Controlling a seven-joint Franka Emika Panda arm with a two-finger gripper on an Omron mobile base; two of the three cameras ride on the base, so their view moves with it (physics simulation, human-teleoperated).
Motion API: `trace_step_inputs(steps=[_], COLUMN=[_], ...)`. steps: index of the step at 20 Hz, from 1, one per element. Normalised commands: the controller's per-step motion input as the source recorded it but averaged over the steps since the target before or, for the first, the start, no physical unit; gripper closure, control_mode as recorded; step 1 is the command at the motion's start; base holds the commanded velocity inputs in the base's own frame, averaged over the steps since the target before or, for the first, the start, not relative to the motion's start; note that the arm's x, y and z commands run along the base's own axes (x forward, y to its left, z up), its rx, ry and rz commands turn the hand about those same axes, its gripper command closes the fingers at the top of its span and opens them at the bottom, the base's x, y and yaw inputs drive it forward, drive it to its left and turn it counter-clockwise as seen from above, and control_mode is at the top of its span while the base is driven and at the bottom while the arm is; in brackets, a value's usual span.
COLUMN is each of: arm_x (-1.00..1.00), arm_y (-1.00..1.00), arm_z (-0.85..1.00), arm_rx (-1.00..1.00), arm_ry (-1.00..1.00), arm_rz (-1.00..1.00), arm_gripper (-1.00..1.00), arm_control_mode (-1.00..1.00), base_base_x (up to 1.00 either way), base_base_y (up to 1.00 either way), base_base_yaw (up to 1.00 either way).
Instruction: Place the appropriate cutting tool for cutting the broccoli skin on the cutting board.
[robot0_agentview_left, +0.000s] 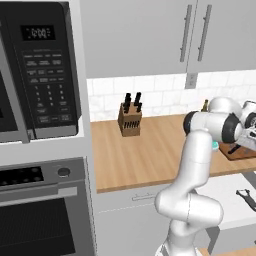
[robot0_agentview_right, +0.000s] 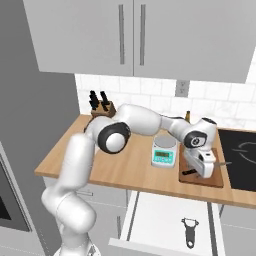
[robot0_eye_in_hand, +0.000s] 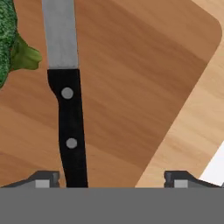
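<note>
Reddish-brown wood fills much of the hand view: the cutting board (robot0_eye_in_hand: 131, 65), on which a knife (robot0_eye_in_hand: 68, 113) with a black riveted handle and a grey blade is laid flat, handle toward the camera and blade pointing away. The bright green broccoli (robot0_eye_in_hand: 11, 39) is seen at the picture's left edge just beside the blade, so tool and vegetable are set together where cutting would be done. The gripper (robot0_eye_in_hand: 111, 179) is held low over the board with its two fingertips spread wide apart; the handle lies nearer one fingertip, touching neither as far as can be told, so the knife appears to be released rather than held. From the right base view, the white arm is stretched across the wooden worktop (robot0_agentview_right: 100, 165), the hand hanging over the board beside a pale kitchen scale (robot0_agentview_right: 165, 151). A knife block (robot0_agentview_left: 130, 120) stands by the tiled wall, well apart from the board. A peeler (robot0_agentview_right: 189, 231) lies in an open drawer below. The placement is judged essentially done.
</note>
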Motion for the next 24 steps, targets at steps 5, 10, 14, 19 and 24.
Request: trace_step_inputs(steps=[5,10,14,19,24], arm_x=[-0.93,-1.00,-1.00,-1.00,-1.00], arm_y=[0.82,0.90,1.00,1.00,1.00], arm_z=[0.49,0.58,0.49,0.30,0.28], arm_rx=[-0.03,-0.09,-0.22,-0.21,-0.20], arm_ry=[-0.06,-0.12,-0.14,-0.13,-0.24], arm_rz=[0.08,0.17,0.20,0.24,0.23], arm_gripper=[-1.00,-1.00,-1.00,-1.00,-1.00], arm_control_mode=[-1.00,-1.00,-1.00,-1.00,-1.00], base_base_x=[0.00,0.00,0.00,0.00,0.00], base_base_y=[0.00,0.00,0.00,0.00,0.00], base_base_yaw=[0.00,0.00,0.00,0.00,0.00])
